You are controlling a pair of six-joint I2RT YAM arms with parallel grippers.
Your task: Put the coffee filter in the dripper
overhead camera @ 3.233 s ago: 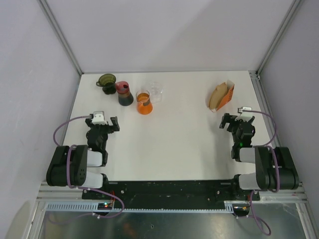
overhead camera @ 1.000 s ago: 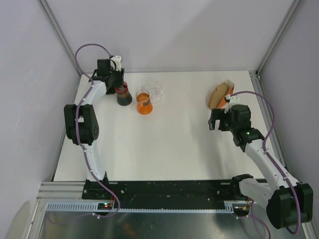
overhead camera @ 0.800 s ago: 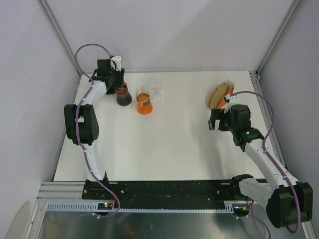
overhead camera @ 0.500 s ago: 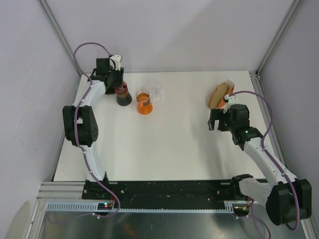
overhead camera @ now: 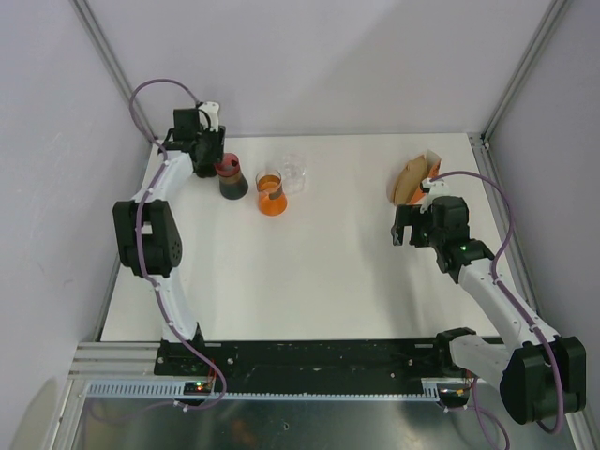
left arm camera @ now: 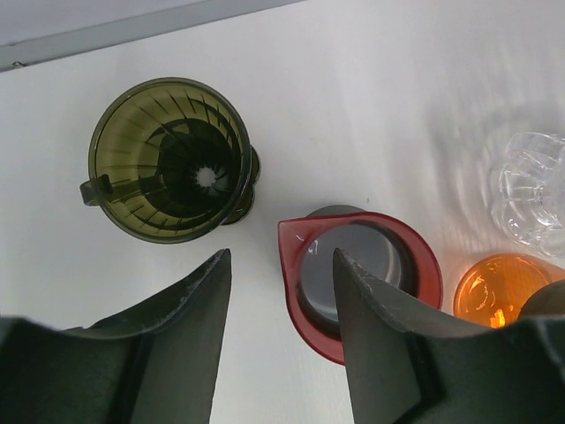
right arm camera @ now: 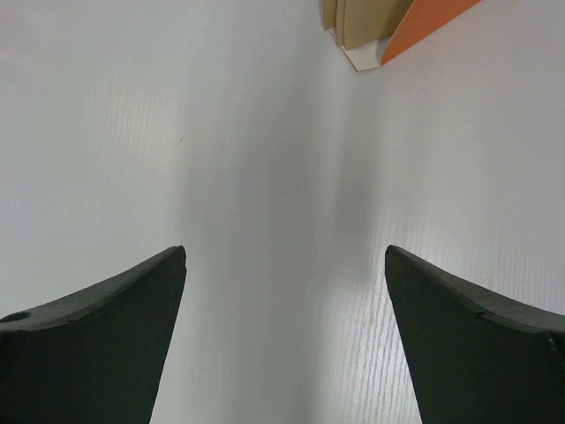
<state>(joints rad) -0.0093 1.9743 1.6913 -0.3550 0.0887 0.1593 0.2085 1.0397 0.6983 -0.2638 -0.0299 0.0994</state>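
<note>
Table (overhead camera: 328,272): white, walled on three sides; a broad open stretch lies between the far-left group and the far-right holder.
Dripper (left arm camera: 168,159): one, olive, upright, near the far-left corner.
Coffee filters (overhead camera: 409,180): brown stack in one orange holder (overhead camera: 431,173) by the far-right edge; perhaps several, too tightly packed to count.
Red-rimmed server (left arm camera: 357,274): one, just beside the dripper.
Orange glass (overhead camera: 270,195), clear glass (overhead camera: 295,172): one each.
Left end effector (left arm camera: 278,265): above dripper and server, moderately parted, holding nothing.
Right end effector (right arm camera: 284,256): near the holder, spread wide, holding nothing.
</note>
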